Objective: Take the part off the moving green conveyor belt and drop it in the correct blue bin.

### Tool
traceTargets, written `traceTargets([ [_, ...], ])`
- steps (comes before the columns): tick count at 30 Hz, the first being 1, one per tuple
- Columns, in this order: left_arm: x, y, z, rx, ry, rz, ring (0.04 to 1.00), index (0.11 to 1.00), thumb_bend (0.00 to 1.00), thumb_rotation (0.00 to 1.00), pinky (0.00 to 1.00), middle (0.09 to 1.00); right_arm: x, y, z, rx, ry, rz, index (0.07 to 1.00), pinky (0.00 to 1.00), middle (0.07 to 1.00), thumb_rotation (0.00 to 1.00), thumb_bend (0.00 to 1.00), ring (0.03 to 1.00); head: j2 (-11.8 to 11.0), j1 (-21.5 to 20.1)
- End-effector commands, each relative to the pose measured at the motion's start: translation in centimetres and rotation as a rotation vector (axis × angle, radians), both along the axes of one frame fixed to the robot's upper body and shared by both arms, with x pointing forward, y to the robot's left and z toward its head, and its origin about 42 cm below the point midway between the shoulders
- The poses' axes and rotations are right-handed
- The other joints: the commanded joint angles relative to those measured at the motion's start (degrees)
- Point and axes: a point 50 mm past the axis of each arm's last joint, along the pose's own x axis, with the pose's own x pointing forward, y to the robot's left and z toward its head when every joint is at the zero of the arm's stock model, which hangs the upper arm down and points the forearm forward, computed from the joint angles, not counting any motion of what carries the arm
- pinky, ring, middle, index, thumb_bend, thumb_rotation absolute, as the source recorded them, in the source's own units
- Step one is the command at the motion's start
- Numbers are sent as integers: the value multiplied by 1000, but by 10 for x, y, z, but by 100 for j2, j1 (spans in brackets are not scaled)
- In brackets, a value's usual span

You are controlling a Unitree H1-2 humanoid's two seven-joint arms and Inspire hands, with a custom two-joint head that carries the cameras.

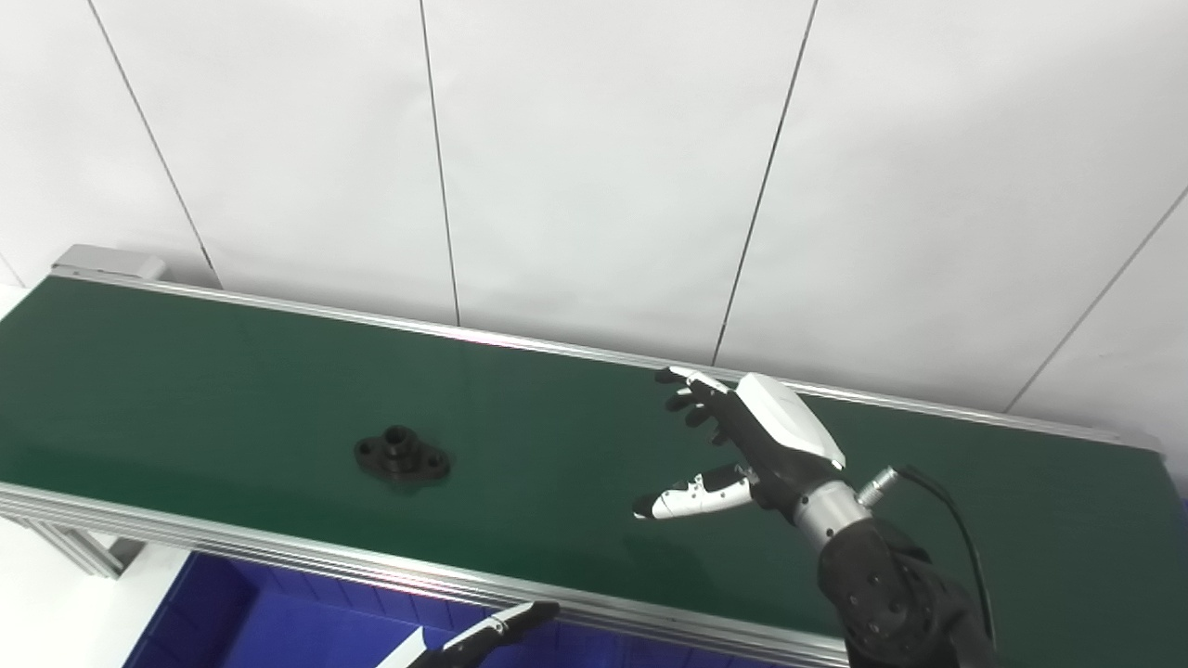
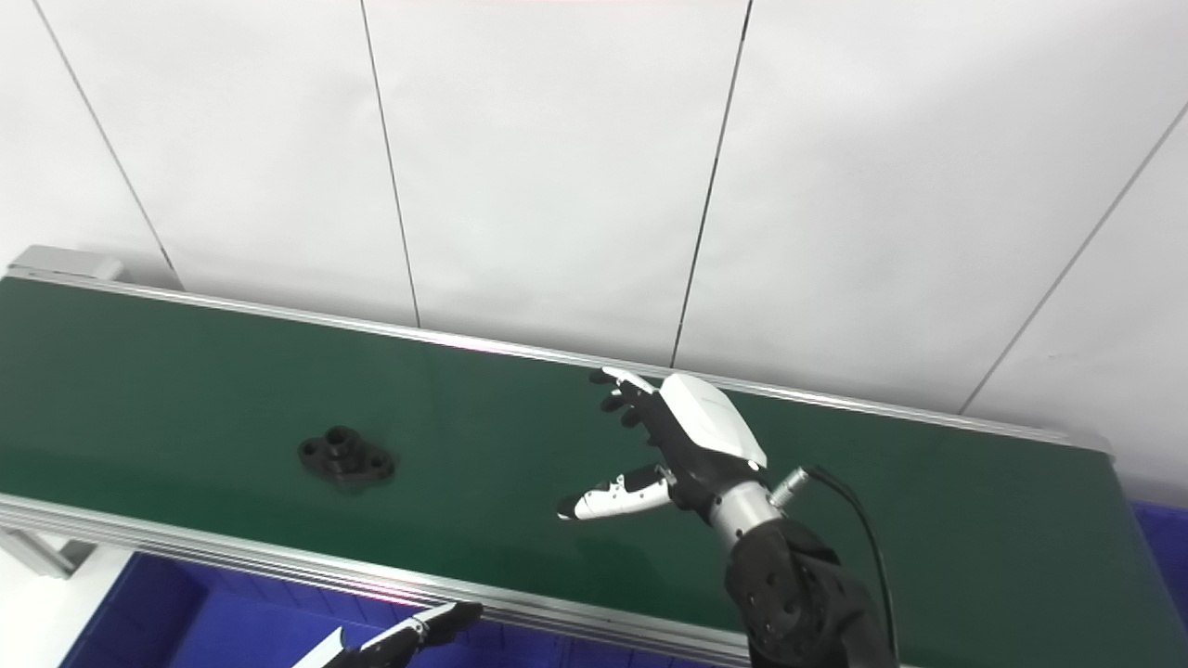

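The left hand (image 1: pixel 483 635) and blue bin (image 1: pixel 278 622) are cut off by the bottom edge.

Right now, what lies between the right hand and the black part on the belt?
Only bare green belt separates the right hand from the black part; both eye views show it.

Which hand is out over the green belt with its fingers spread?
The right hand, open above the belt, well right of the black part. Only fingertips of the left hand show, below the belt's near rail.

White panelled wall (image 1: pixel 594 158) with thin dark seams stood behind; pale floor (image 1: pixel 37 612) showed at lower left.
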Motion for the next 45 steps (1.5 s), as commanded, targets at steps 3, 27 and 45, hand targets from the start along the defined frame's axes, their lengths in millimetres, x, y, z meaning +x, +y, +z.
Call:
traceTargets([
  [3,1,2,10,-19,-28,-9,920,901,636,282,893,924,17,15,22,8,-35,15,882,666,807,354,874,767,3,3],
  [27,3,-6,8,-7,-51,-24,855,893,642,343,795,903,49,58,35,-79,-39,70,899,643,821,352,881,764,-36,73],
  [45,-1,-13,11,3,-72,-23,867,897,627,347,808,912,61,89,7,-221,5,148,902,739,853,344,893,819,53,202],
])
